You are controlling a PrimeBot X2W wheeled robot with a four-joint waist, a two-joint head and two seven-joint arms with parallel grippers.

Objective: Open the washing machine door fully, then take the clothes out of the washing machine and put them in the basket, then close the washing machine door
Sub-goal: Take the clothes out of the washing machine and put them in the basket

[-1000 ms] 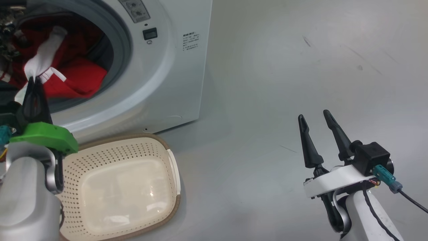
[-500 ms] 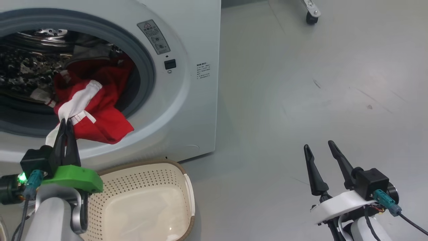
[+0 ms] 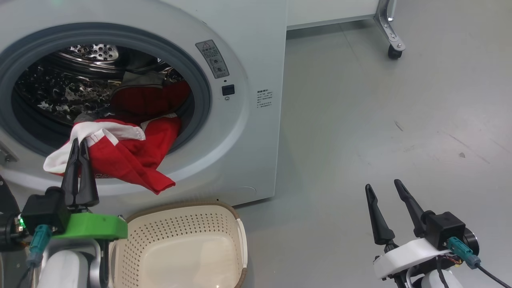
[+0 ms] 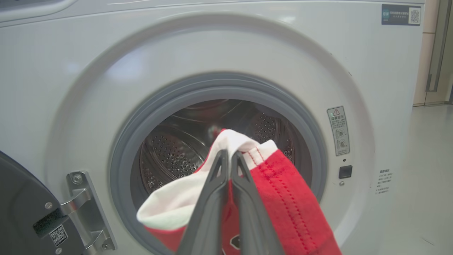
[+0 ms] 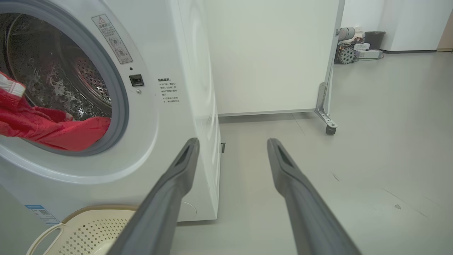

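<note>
The white washing machine (image 3: 248,132) stands with its drum open. The dark washing machine door (image 4: 17,212) is swung aside at the lower left of the left wrist view, by its metal hinge. My left gripper (image 3: 79,141) is shut on the white edge of a red and white garment (image 3: 128,156), which hangs out over the front rim. In the left wrist view the gripper (image 4: 229,153) pinches that fabric (image 4: 283,198). More red clothes (image 3: 148,100) lie in the drum. The cream basket (image 3: 188,244) sits on the floor below the opening. My right gripper (image 3: 383,187) is open over bare floor, holding nothing.
A white panel on castor wheels (image 5: 330,129) stands behind and to the right of the washer. Some equipment (image 5: 354,46) sits on the floor far back. Grey floor (image 3: 380,120) stretches to the right of the machine.
The head camera has shifted, so the washer sits lower and further right. My left gripper has drawn the red and white garment out over the drum's rim. The right gripper stays open.
</note>
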